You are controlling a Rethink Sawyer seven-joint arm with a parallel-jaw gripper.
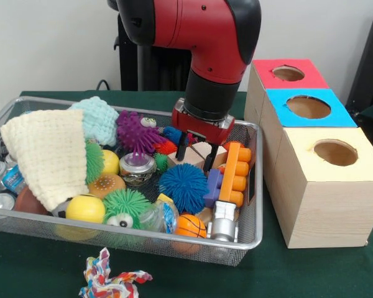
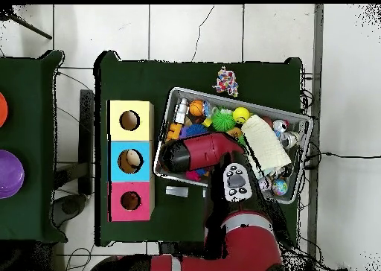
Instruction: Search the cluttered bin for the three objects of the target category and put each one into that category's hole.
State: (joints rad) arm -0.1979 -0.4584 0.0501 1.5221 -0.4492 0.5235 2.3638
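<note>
The silver wire mesh bin (image 1: 143,236) lies on the green table, full of toys; it also shows in the overhead view (image 2: 173,92). My gripper (image 1: 195,155) is down inside the bin's right half. Its fingers (image 1: 181,149) stand apart, one over each of two pale wooden blocks (image 1: 196,153). The round hole (image 1: 288,73) of the red-topped box is at the far right, apart from the bin, and shows in the overhead view (image 2: 130,201). In the overhead view the red arm (image 2: 197,152) hides the gripper.
Blue-topped (image 1: 308,107) and yellow-topped (image 1: 336,152) boxes stand in a row with the red one. In the bin: a cream knitted cloth (image 1: 46,155), blue spiky ball (image 1: 183,186), purple spiky toy (image 1: 137,131), orange brick toy (image 1: 235,174), small basketball (image 1: 190,226). A rope toy (image 1: 105,282) lies outside.
</note>
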